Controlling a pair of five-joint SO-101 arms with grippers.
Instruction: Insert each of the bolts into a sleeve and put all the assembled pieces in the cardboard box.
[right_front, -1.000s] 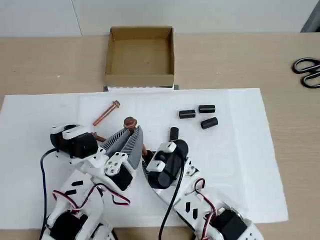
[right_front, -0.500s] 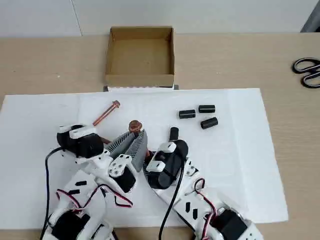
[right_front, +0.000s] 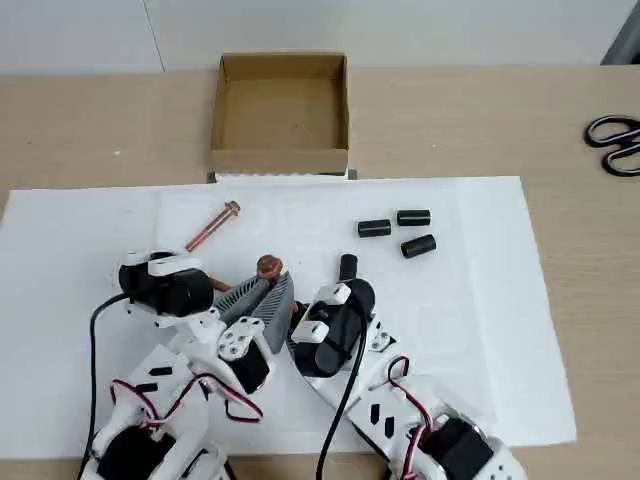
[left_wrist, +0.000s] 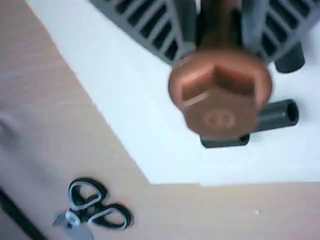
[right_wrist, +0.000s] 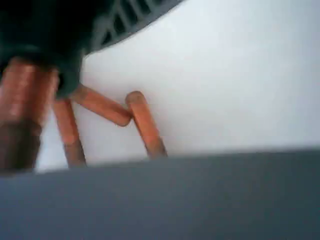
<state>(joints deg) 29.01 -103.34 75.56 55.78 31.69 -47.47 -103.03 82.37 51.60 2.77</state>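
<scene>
Left wrist view: left gripper (left_wrist: 217, 32) clamps bolt (left_wrist: 220, 95); right gripper (right_front: 343, 285) state unclear.

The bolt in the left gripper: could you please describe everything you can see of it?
The bolt is copper-coloured metal with a flanged hexagonal head bearing a faint round stamp. Its shank runs back between the left gripper's grey ribbed fingers, which clamp it. It is held off the white paper, head outward.

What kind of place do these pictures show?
Likely a robotics lab bench set up for assembly practice: a left arm holding a bolt beside a right arm, on a wooden table with a white sheet, sleeves and a box laid out.
</scene>
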